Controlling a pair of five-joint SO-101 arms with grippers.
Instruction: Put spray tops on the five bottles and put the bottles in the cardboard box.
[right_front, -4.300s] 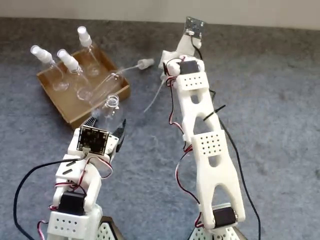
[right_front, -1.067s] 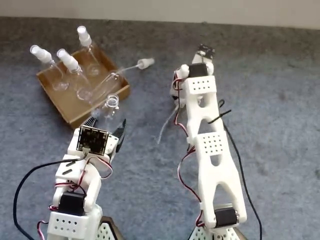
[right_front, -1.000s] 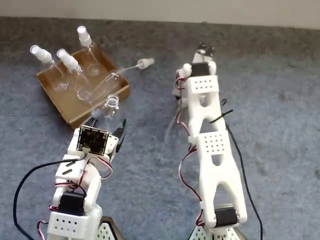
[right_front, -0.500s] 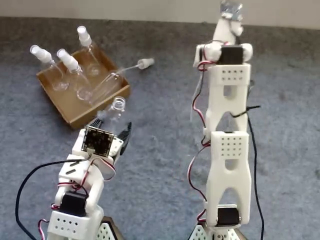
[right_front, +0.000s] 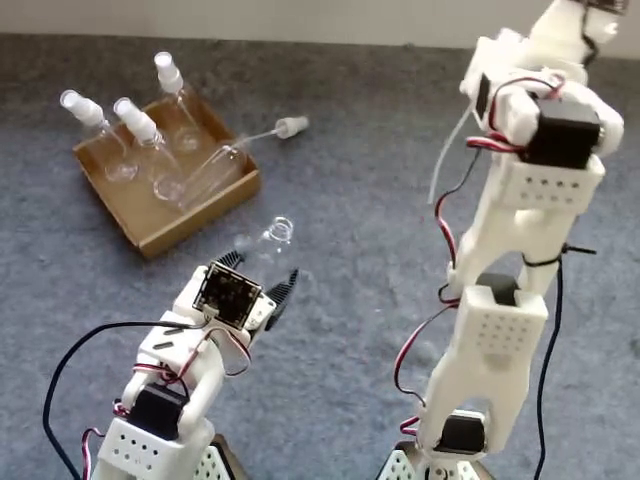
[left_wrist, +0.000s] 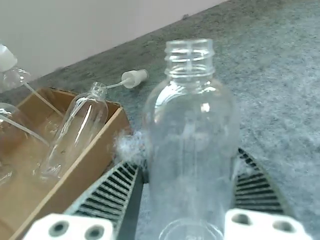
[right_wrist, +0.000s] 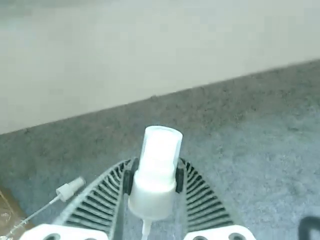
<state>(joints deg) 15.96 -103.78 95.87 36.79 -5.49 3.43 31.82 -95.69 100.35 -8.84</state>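
Three clear plastic bottles (right_front: 138, 124) stand capped in the brown cardboard box (right_front: 170, 228), a fourth bottle (right_front: 205, 175) lies there topless near a loose white spray top (right_front: 291, 126), and the left gripper (right_front: 262, 268) clamps the fifth bottle (left_wrist: 190, 130) while the right gripper (right_wrist: 156, 167) pinches another white spray top (right_wrist: 160, 142) aloft, so two cappings likely remain.

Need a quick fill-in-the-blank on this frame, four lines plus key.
The right gripper is shut on a ____.
The left gripper is shut on an open-necked ____.
The cardboard box holds ____ capped bottles.
The uncapped bottle in the box lies on its ____.
Missing words: spray top; bottle; three; side.
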